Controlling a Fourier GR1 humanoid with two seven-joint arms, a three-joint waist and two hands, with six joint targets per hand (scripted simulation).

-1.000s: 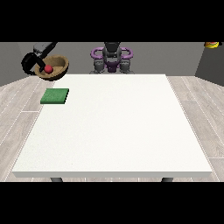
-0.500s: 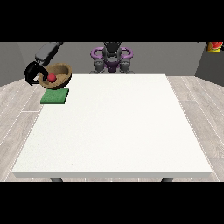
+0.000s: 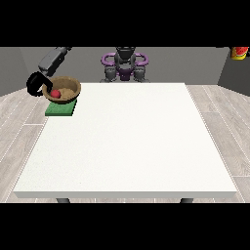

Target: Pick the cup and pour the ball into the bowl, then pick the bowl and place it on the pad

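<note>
Gripping the rim of the bowl [image 3: 64,90], the hand at the view's left [image 3: 36,84] has its black fingers curled around the bowl's outer edge, at the far left corner of the table [image 3: 132,141]; the grey arm [image 3: 52,59] runs up and back from that hand toward the top of the view; the bowl, brown and wood-coloured, sits tilted slightly toward the camera and overlaps the far edge of the pad [image 3: 60,109], though whether it rests on the pad or is held just above it cannot be told; the pad is a flat green square lying on the table at its left edge; inside the bowl lies the ball [image 3: 56,93], red, toward the bowl's left side; the table is a large white slab, with two dark legs showing beneath its near edge; the floor [image 3: 19,122] around it is of pale grey planks, and the wall behind is dark grey; the robot's torso [image 3: 125,66], grey with purple rings at the shoulders, stands behind the table's far edge; the yellow and red cup [image 3: 239,52] shows partly at the top right of the view; no writing is legible; the other hand is out of view.
</note>
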